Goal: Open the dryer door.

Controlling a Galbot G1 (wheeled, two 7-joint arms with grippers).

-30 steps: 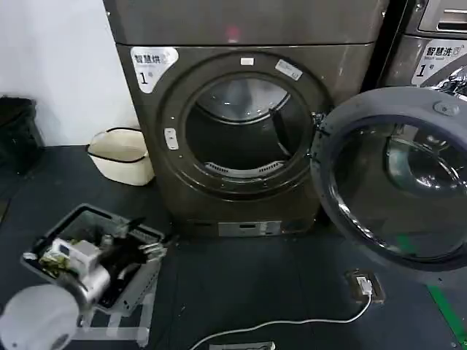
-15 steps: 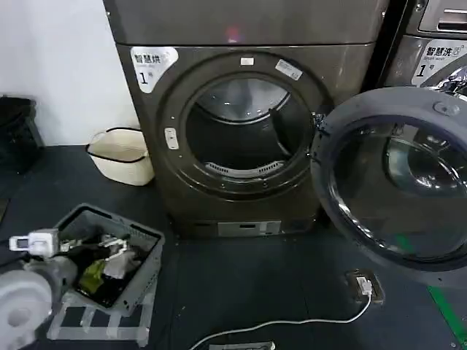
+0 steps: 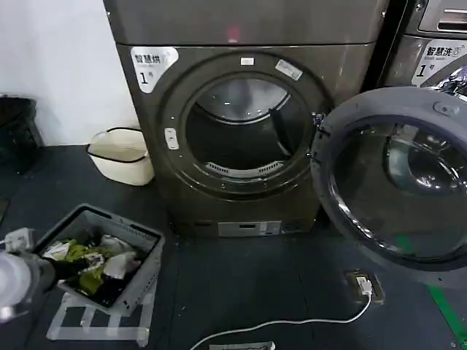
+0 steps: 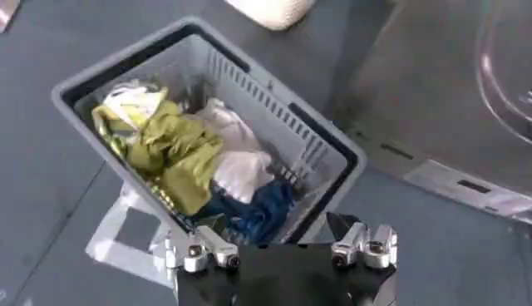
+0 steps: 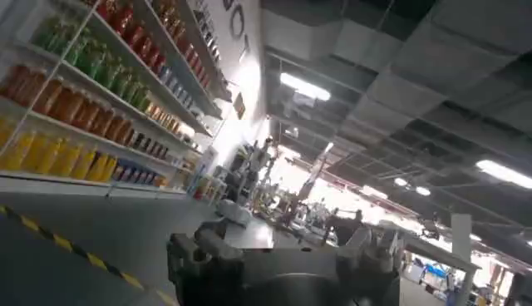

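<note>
**On the dark floor: dryer with door swung open**

At centre, dryer point(image 3: 244, 138), drum mouth exposed; dryer door point(image 3: 394, 179) hangs wide open on its right-hand hinge, glass facing forward. Left of the dryer, cream tub point(image 3: 122, 154) against the wall. Lower left, grey laundry basket point(image 3: 102, 255) holding green, white and blue clothes point(image 4: 195, 158). Left gripper point(image 4: 281, 251) hovers above the basket's near rim, fingers point(image 4: 199, 249) spread apart, gripping nothing. Right gripper point(image 5: 283, 258) points away toward shelving; fingers apart, empty. White cable point(image 3: 292, 324) trails across the floor.
</note>
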